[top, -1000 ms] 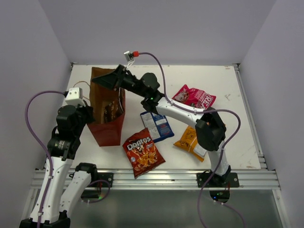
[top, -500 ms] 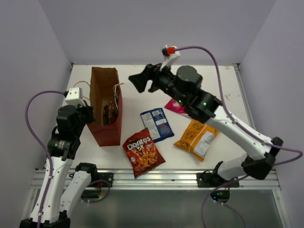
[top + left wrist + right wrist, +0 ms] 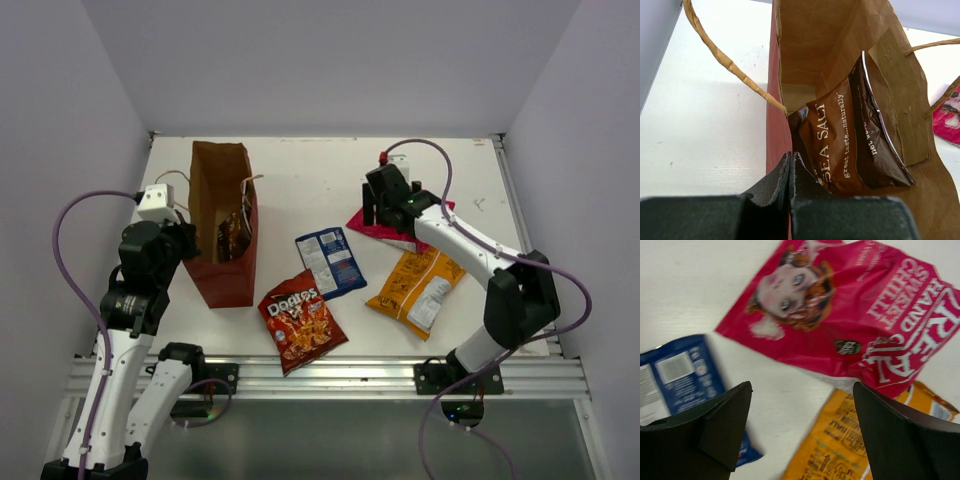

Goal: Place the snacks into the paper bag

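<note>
White counter [image 3: 300, 170] is carrying an upright reddish-brown paper bag [image 3: 226, 282]. Lying to its right: blue-and-white foil packet [image 3: 330, 262], red-orange Doritos packet [image 3: 302, 320], orange-yellow packet [image 3: 415, 290], pink-magenta packet [image 3: 855, 315].

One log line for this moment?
brown packet in bag | left end effector shut on bag | right end effector open over pink packet

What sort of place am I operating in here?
Probably a lab test cell, not a shop or home: a white table boxed in by blank walls, an aluminium rail along its near edge, and a paper bag with snack packets staged.
</note>
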`<move>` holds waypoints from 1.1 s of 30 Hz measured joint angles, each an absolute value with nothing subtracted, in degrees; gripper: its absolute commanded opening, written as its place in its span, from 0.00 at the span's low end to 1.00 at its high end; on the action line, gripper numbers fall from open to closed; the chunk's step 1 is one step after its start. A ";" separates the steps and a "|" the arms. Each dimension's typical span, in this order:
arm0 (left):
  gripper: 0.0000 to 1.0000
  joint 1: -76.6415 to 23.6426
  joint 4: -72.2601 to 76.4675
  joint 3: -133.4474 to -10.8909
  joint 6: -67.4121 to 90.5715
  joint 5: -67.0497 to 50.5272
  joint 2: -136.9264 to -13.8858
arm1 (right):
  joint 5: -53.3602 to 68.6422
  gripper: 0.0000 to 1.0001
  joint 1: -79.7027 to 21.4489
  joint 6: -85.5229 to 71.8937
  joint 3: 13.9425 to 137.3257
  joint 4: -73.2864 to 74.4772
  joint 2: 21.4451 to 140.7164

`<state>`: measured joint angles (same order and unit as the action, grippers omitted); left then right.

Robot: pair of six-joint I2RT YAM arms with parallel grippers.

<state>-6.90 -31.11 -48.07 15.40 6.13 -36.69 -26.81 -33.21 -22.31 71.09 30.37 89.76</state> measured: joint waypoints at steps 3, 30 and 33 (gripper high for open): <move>0.00 -6.90 -31.11 -48.07 15.40 6.11 -36.69 | -27.77 0.88 -28.32 -21.23 71.75 30.46 91.96; 0.00 -6.90 -30.92 -48.07 15.40 5.78 -37.12 | -17.56 0.00 -13.96 -5.76 81.34 19.33 111.04; 0.00 -6.90 -30.92 -48.07 15.40 5.76 -37.12 | -16.64 0.00 -13.96 -6.22 81.34 19.77 110.24</move>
<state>-6.90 -30.92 -48.07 15.40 5.76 -37.12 -16.64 -13.96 -6.22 81.34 19.77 110.24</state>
